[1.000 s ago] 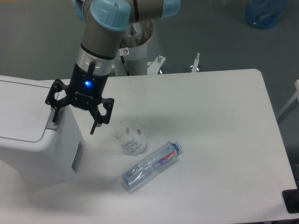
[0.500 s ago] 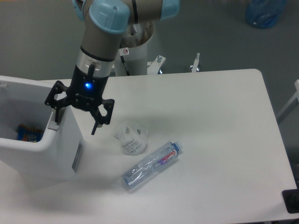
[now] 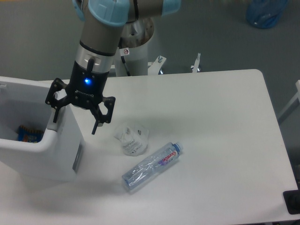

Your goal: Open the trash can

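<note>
At the left edge of the tabletop (image 3: 211, 117): trash can (image 3: 56, 150) now open, flat lid gone from the top since a second ago, interior exposed with a blue-and-orange packet (image 3: 29, 133) at the bottom. Astride the can's right rim: tool (image 3: 75, 123), spread wide, holding nothing, lifted a touch since half a second ago. Near the tabletop's middle, unmoved: crumpled wrapper (image 3: 131, 137) and, nearer the front edge, plastic bottle (image 3: 152, 166). By appearances, task essentially done; only withdrawal clear of the rim left.
</note>
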Motion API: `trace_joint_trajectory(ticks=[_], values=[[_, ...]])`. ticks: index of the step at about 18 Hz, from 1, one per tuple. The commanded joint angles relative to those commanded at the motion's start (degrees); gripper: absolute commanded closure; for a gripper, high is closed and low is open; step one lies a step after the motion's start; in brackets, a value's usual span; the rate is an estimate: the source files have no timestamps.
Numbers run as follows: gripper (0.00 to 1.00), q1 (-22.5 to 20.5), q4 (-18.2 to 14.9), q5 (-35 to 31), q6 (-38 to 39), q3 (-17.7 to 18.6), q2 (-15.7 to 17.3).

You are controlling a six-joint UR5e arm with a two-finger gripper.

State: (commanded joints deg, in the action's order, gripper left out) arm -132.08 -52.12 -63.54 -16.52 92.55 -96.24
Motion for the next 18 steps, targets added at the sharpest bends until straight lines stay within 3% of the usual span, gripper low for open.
trace_joint_trajectory(ticks=[7, 13, 15, 18], values=[[0.00, -9.14, 0.35, -14.14, -19.31, 2.02, -2.46], [0.00, -17.58, 0.18, -16.44, -31.46, 1.94, -7.56], [0.00, -18.99, -0.26, -17.14, -35.14, 2.02, -8.52], [0.00, -19.97, -0.09, -21.96, -46.90, 2.37, -10.63]])
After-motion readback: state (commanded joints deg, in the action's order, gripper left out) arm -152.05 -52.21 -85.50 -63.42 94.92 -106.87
